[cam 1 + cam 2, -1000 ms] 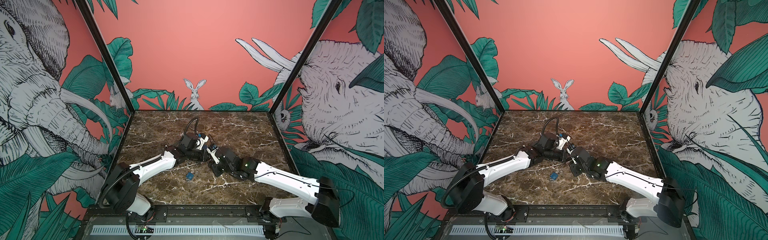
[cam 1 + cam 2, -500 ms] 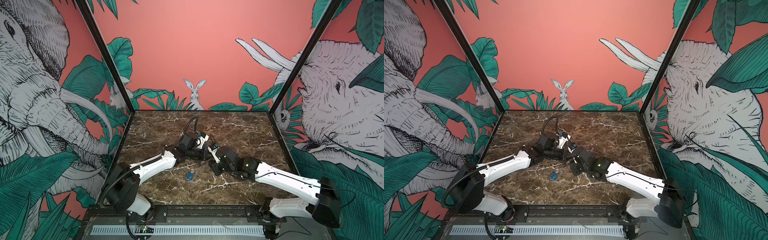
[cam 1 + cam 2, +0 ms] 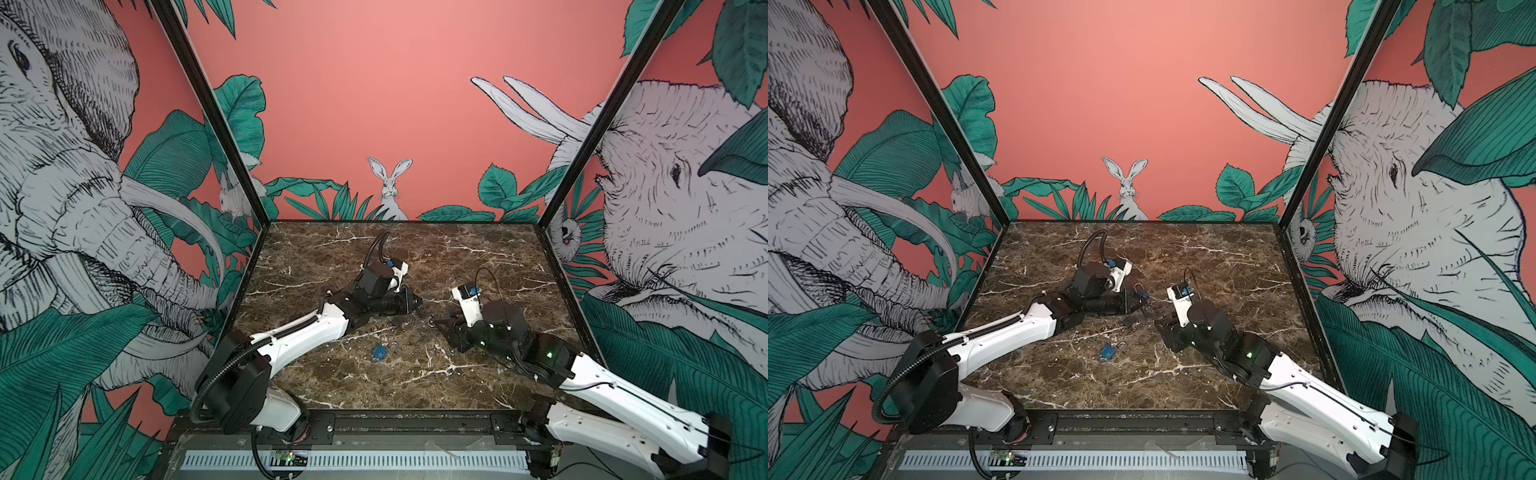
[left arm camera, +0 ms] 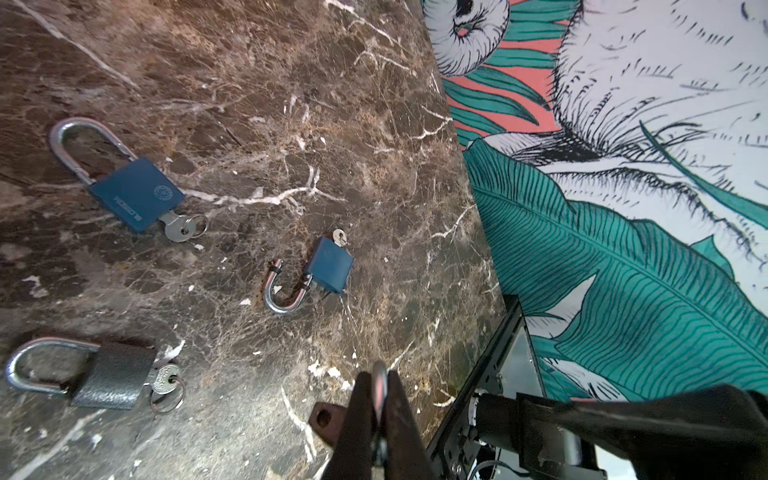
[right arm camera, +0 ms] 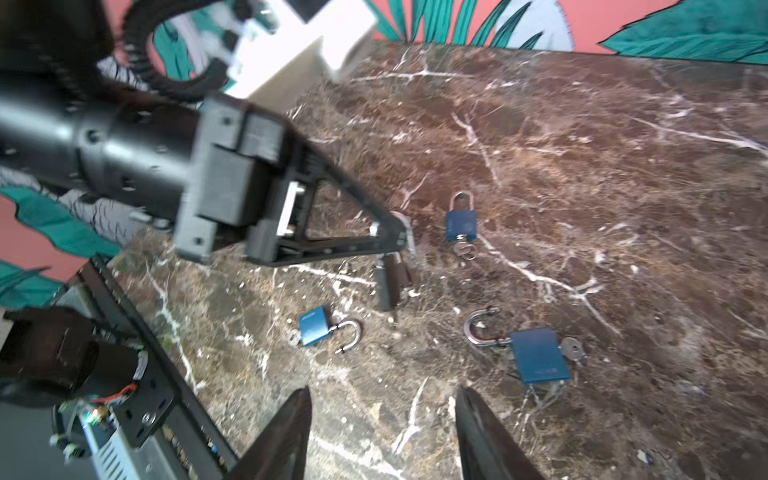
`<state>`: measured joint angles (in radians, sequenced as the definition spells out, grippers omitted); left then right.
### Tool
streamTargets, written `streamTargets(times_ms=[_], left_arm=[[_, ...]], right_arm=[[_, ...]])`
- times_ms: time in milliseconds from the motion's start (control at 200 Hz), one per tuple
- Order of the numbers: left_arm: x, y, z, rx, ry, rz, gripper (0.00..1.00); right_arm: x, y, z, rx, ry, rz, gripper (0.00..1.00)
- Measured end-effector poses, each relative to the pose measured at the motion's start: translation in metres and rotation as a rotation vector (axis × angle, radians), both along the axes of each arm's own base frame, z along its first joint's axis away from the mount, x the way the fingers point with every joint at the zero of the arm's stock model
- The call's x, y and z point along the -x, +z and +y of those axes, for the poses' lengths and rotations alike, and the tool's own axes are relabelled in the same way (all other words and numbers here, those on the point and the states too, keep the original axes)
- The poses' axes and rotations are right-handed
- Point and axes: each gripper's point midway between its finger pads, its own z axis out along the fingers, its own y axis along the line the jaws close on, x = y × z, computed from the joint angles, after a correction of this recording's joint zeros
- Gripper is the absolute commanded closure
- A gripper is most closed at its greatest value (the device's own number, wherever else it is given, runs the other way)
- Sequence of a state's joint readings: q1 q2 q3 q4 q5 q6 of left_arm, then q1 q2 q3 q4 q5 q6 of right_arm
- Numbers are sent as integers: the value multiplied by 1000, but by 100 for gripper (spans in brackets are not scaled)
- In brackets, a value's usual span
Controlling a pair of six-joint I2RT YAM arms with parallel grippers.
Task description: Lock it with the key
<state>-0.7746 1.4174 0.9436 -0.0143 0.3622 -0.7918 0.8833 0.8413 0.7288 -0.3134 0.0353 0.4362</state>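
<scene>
Padlock [image 5: 538, 359] at lower right lies unclasped; we advise wide right claw [image 5: 382, 392] press shackle [image 5: 478, 332] home; left claw [image 4: 379, 374] closed.

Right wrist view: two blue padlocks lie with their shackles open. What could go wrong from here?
The larger blue padlock lies loose on the marble table; pressing its open shackle shut with one gripper may just slide it away.
Its key is small and lies low, so the open right gripper could slip off it.
The shut left gripper hangs close by the gray padlock and might knock it.
</scene>
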Motion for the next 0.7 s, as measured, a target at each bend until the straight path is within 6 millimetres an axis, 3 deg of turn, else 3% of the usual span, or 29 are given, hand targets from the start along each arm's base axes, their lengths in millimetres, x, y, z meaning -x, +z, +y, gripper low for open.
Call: streamTargets(times_ms=[110, 310, 700], left_arm=[[-3, 8, 2, 15, 32, -2, 100], [-10, 22, -1, 48, 70, 10, 100], [-10, 23, -1, 71, 100, 52, 100]], right_arm=[[-5, -8, -2, -1, -3, -11, 48], [-13, -14, 18, -5, 53, -30, 51], [-31, -20, 37, 20, 82, -95, 58]])
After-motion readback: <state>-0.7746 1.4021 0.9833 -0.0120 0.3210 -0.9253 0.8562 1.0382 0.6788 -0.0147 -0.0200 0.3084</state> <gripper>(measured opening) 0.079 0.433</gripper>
